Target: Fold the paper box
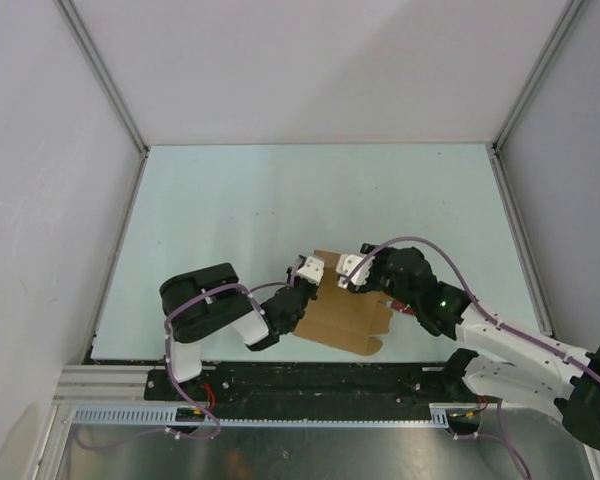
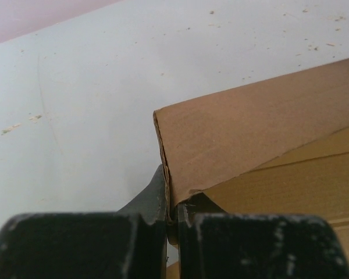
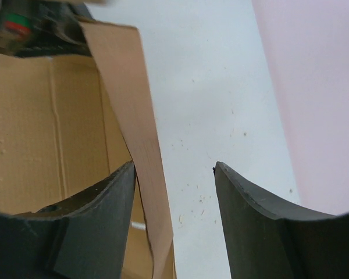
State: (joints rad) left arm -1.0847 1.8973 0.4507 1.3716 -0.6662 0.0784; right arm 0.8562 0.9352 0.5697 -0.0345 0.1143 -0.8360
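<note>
Paper box (image 1: 348,318) lies part-folded on the tabletop (image 1: 280,190), lower centre of the top view, just in front of the 2 arm bases. Most of the sheet is flat; 1 panel stands up along its upper edge.

Step in hand, as judged: raise this wall and crease it, with 1 arm anchoring and the other working the flap. To do it well:
- Left pinch should be firm and close to the fold, so the sheet does not slide on the tabletop.
- Right arm should take the flap squarely and low, near the scored line rather than the free tip, so the board bends at the score and not mid-panel.
- The flap should swing slowly in an arc about the crease. Pulling the 2 arms apart could buckle the thin board or drag it out of the pinch.

Left end effector (image 2: 171,216): jaws closed tight on the corner edge of the upright panel, cardboard pinched between both fingers.

Right end effector (image 3: 173,170): jaws moderately wide, holding nothing. A raised flap (image 3: 134,110) runs down the left side of the gap, seemingly brushing the finger at lower left of frame; the other finger stands clear of it.
</note>
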